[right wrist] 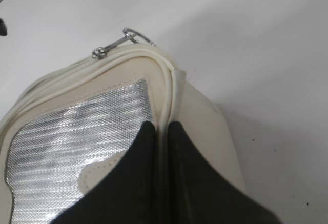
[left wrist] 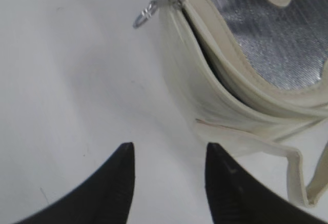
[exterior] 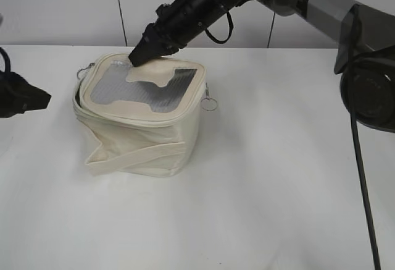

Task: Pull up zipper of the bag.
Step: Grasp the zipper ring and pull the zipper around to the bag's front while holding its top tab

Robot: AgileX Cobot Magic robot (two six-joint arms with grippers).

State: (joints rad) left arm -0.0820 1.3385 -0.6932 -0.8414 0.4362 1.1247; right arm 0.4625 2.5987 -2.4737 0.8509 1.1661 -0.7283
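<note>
On the far left of the exterior view the left gripper [exterior: 43,99] sits low over the white bench [exterior: 278,177], clear of the bag [exterior: 142,128]. Its wrist view shows the two black fingers [left wrist: 115,183] spread apart with only bare bench between them, holding nothing.

Next to the right is the cream bag, standing on the bench left of centre. The zipper [left wrist: 197,34] runs around its top rim. In the left wrist view a dark gap shows along the side nearest that arm, so that stretch looks undone. One silver slider [left wrist: 154,9] with its ring pull hangs off the rim at the bag's left corner. A second ring pull [exterior: 209,103] dangles at the right corner. A loose strap [exterior: 133,156] sags around the body.

Further right, the right gripper [exterior: 137,55] reaches in from the upper right to the bag's back rim. In its wrist view the fingers [right wrist: 141,183] are pinched nearly together on the raised cream edge of the rim [right wrist: 164,131], not on a pull.

As I judge it, the risks are these. The soft rim could slip from that pinch once the slider is tugged, letting the whole bag slide or tip. The ring pull is small and flat, so the left fingers could close beside it. The sagging lid could also snag in the slider.

No brand, label or writing is legible anywhere.
</note>
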